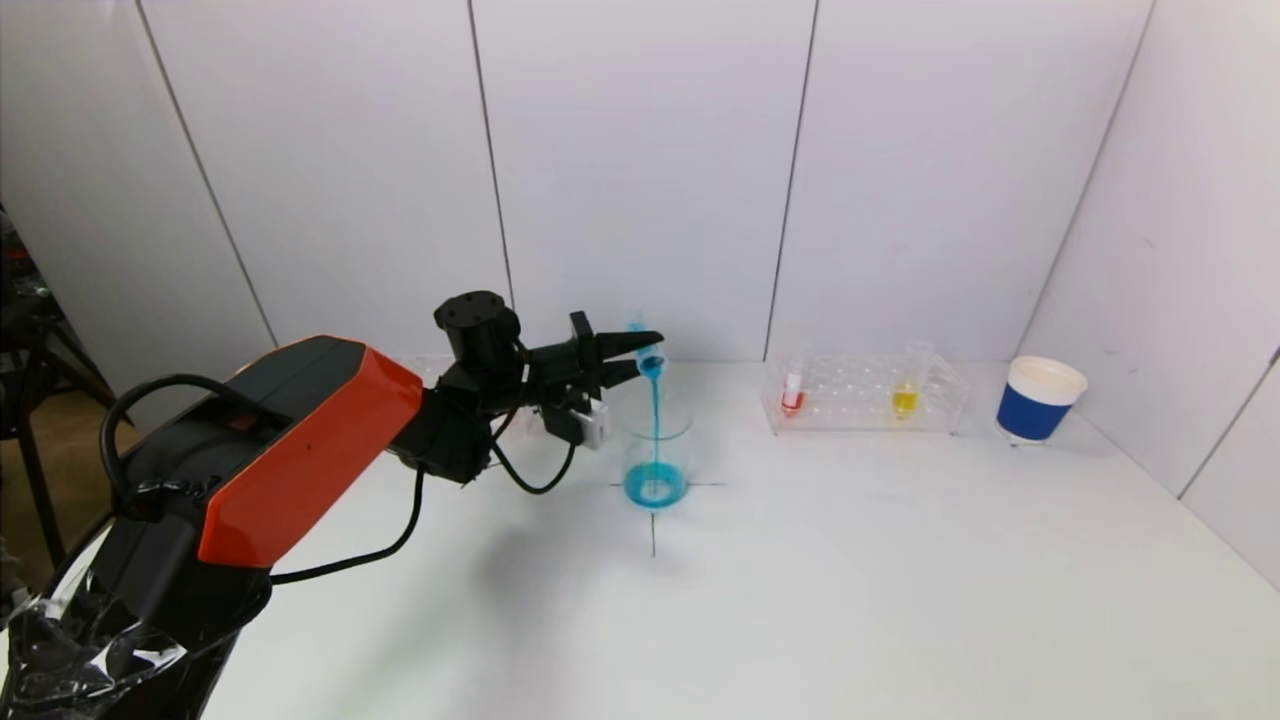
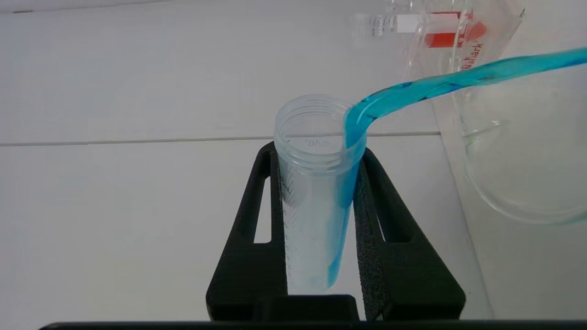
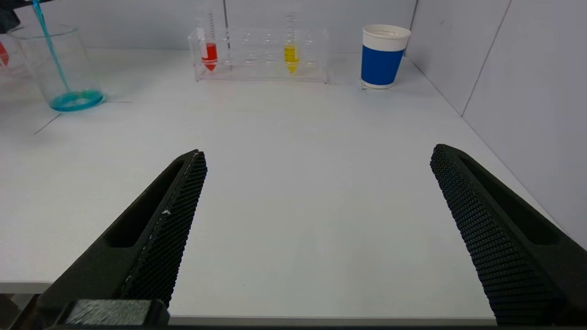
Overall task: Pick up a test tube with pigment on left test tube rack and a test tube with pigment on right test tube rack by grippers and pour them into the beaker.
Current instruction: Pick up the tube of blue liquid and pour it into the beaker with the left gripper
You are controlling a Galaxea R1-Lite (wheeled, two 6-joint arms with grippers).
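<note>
My left gripper (image 1: 640, 358) is shut on a clear test tube (image 2: 312, 220), tilted over the glass beaker (image 1: 656, 455). A thin blue stream (image 1: 655, 420) runs from the tube's mouth into the beaker, where blue liquid pools at the bottom. In the left wrist view the tube sits between the fingers (image 2: 390, 220), nearly drained, and the stream (image 2: 458, 80) arcs toward the beaker (image 2: 518, 183). The right rack (image 1: 865, 395) holds a red tube (image 1: 792, 392) and a yellow tube (image 1: 905, 397). My right gripper (image 3: 318, 153) is open and empty over the table's near edge. The left rack is mostly hidden behind my left arm.
A blue and white paper cup (image 1: 1038, 400) stands right of the right rack, near the side wall. White wall panels close the table at the back and right. A black cross mark (image 1: 653, 520) lies under the beaker.
</note>
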